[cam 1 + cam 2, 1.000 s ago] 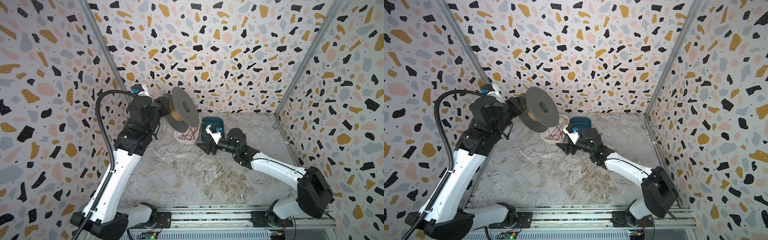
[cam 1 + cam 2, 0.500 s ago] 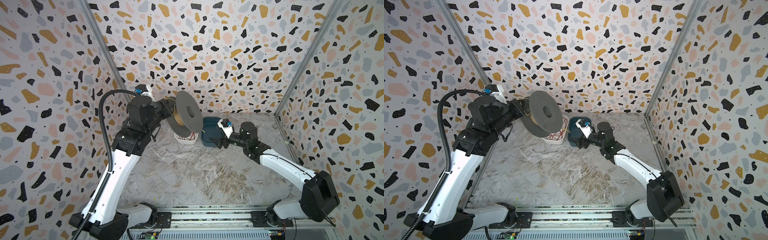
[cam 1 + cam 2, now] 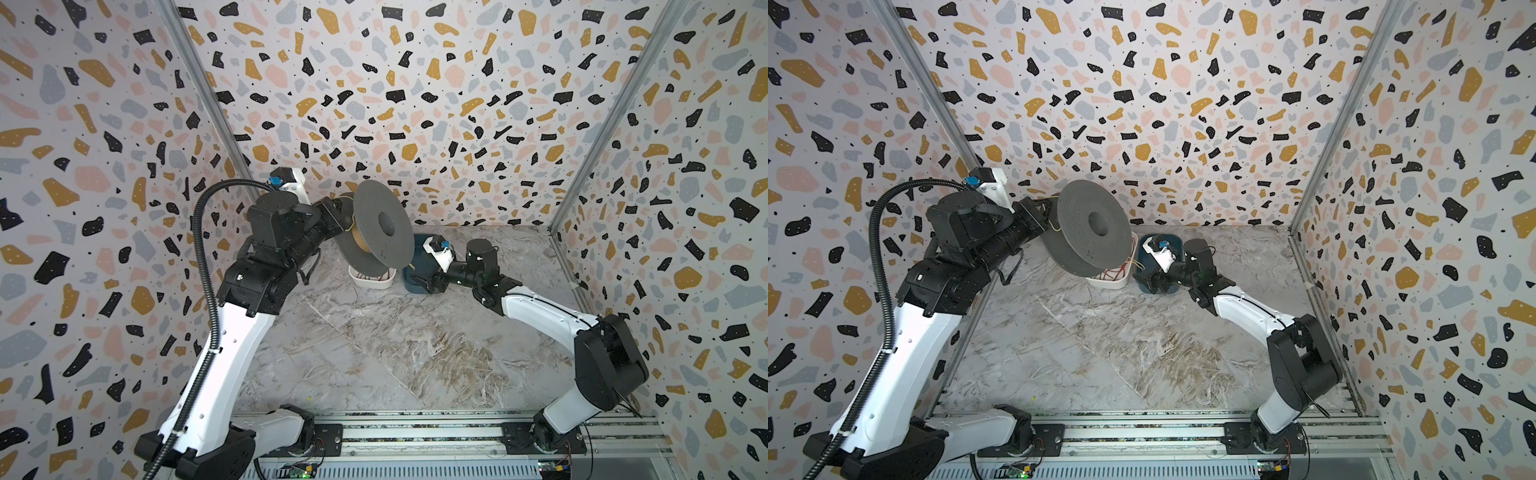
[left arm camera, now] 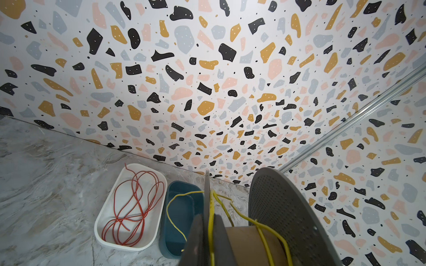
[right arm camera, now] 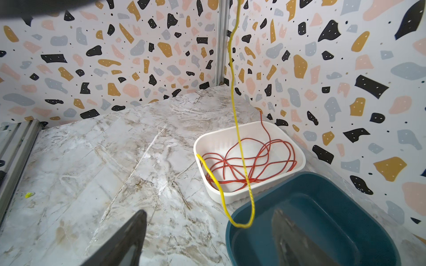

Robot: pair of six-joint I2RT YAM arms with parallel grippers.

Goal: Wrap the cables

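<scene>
Two cables: I'm winding the yellow cable [image 5: 235, 110], which hangs from the grey spool [image 3: 380, 226] clamped in my left gripper [image 3: 343, 214] over the blue tray [image 5: 322, 182]; the red cable [image 4: 136, 202] lies in the white tray [image 4: 101, 221]; my right gripper [image 5: 208, 213], jaws wide, must next pinch the slack.

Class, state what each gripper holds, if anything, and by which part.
Left gripper grips the grey spool by one flange's rim; right gripper is open, holding nothing.
</scene>
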